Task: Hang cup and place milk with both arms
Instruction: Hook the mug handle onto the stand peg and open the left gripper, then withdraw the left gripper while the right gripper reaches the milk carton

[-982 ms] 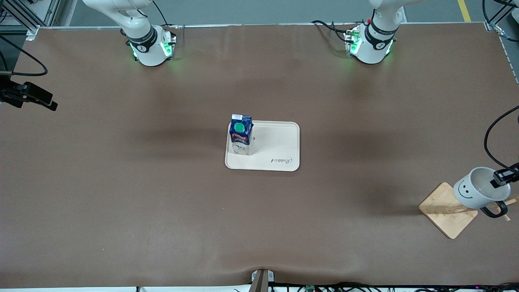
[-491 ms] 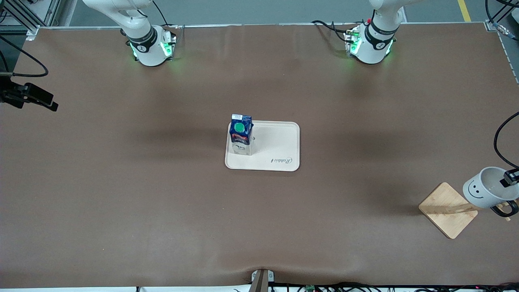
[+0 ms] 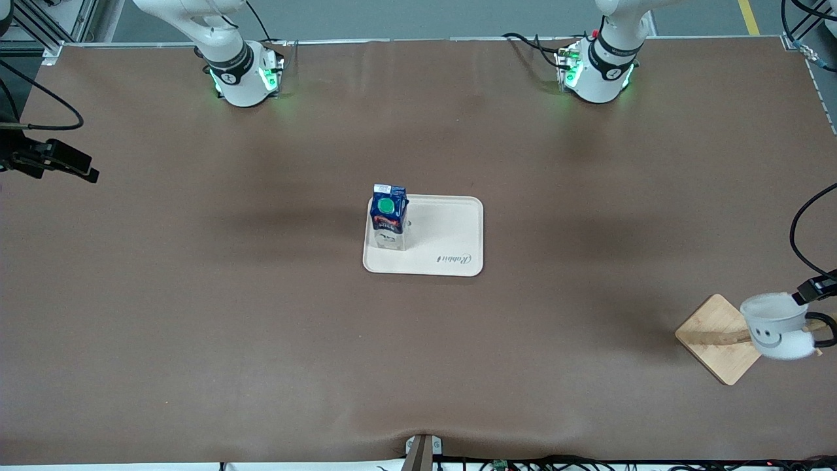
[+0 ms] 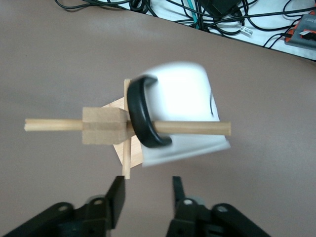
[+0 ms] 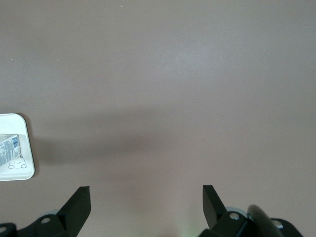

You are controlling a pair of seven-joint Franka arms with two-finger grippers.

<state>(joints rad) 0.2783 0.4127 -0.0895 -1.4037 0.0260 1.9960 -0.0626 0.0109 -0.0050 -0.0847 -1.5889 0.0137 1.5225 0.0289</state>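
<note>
Scanning from the nine o'clock edge of the front view, we find the right tool (image 5: 145, 197) waiting over bare worktop (image 3: 196, 294), its fingers spread wide and holding nothing. At centre, the milk (image 3: 388, 224) stands upright on the cream tray (image 3: 451, 235). Toward three o'clock, the cup (image 3: 775, 325) hangs by its black handle (image 4: 140, 118) on the wooden rack's peg (image 4: 197, 128), and the left tool (image 4: 148, 195), fingers parted, grips nothing.

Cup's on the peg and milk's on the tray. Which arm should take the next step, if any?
Left, probably. Its tool is open right beside the cup, which hangs blurred on the wooden rack, so its next step is backing away. The right tool waits open over bare table; the milk already stands on the tray.
</note>
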